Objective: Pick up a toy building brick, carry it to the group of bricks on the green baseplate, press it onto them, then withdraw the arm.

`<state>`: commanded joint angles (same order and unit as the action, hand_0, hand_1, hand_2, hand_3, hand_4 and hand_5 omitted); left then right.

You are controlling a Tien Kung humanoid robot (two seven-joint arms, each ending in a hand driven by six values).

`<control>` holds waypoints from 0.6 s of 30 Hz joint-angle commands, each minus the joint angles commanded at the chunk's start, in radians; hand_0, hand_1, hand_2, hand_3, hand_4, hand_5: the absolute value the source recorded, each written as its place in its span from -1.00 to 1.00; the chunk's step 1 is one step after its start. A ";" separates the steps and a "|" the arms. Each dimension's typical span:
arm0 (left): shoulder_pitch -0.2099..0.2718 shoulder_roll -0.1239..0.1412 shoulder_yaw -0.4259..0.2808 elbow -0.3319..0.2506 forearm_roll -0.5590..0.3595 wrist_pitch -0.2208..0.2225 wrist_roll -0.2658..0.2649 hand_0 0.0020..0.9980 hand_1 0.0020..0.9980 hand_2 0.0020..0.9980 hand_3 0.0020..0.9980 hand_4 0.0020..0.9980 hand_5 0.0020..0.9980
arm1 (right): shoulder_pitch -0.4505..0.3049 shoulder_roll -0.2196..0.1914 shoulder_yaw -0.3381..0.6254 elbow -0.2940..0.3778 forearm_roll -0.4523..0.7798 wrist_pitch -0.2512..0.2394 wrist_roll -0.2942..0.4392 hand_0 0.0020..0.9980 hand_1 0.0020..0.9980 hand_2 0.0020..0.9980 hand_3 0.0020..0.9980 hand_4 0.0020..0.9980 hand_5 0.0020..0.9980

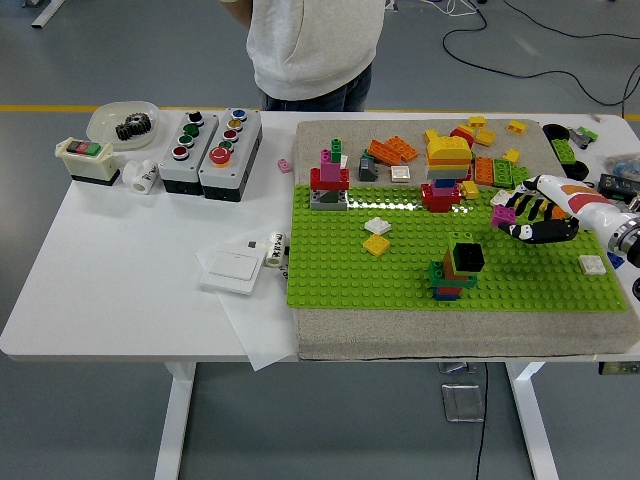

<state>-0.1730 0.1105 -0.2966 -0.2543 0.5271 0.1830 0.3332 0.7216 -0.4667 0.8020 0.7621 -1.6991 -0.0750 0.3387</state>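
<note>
My right hand hovers over the right part of the green baseplate, shut on a small magenta brick at its fingertips. It is up and to the right of a low brick stack of blue, red, green and orange pieces with a black brick on top, and clearly apart from it. A pink-and-red stack and a yellow-topped tower stand along the plate's far edge. My left arm does not show.
Loose bricks lie on the grey mat behind the plate. A yellow brick, a white one and another white brick sit on the plate. Button boxes stand at left. A person stands at the far side.
</note>
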 joint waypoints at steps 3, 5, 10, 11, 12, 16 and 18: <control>0.002 0.000 -0.003 0.000 0.004 0.000 0.001 -0.01 0.13 0.26 0.21 0.29 0.42 | -0.021 -0.033 0.069 0.085 -0.011 -0.010 0.001 -0.36 -0.20 -0.05 -0.01 0.32 -0.29; 0.002 0.000 -0.004 0.000 0.006 0.000 0.001 -0.01 0.13 0.26 0.21 0.29 0.42 | -0.031 -0.049 0.098 0.127 -0.016 -0.013 0.001 -0.36 -0.20 -0.05 -0.01 0.32 -0.29; 0.002 0.001 -0.004 0.000 0.007 0.000 0.001 -0.01 0.13 0.27 0.21 0.29 0.42 | -0.066 -0.091 0.150 0.243 -0.018 -0.013 -0.003 -0.36 -0.20 -0.04 -0.01 0.31 -0.31; 0.002 0.001 -0.003 0.000 0.006 0.000 0.001 -0.01 0.13 0.27 0.21 0.29 0.42 | -0.076 -0.102 0.158 0.266 -0.017 -0.010 -0.006 -0.36 -0.20 -0.04 -0.01 0.31 -0.31; 0.002 0.001 -0.003 0.000 0.005 0.000 0.001 -0.01 0.13 0.27 0.21 0.29 0.42 | -0.084 -0.110 0.164 0.298 -0.016 -0.007 -0.008 -0.36 -0.20 -0.04 -0.01 0.31 -0.31; 0.001 0.001 -0.001 0.000 0.003 0.000 -0.001 -0.01 0.13 0.27 0.21 0.29 0.42 | -0.120 -0.147 0.172 0.405 -0.008 0.008 -0.017 -0.32 -0.20 -0.04 0.00 0.32 -0.32; 0.001 0.001 0.000 0.000 0.002 0.000 -0.001 -0.01 0.13 0.27 0.21 0.29 0.42 | -0.136 -0.161 0.171 0.449 -0.002 0.015 -0.021 -0.32 -0.20 -0.04 0.00 0.32 -0.32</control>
<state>-0.1720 0.1117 -0.2968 -0.2539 0.5294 0.1834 0.3324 0.5860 -0.6279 0.9729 1.2108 -1.7012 -0.0595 0.3175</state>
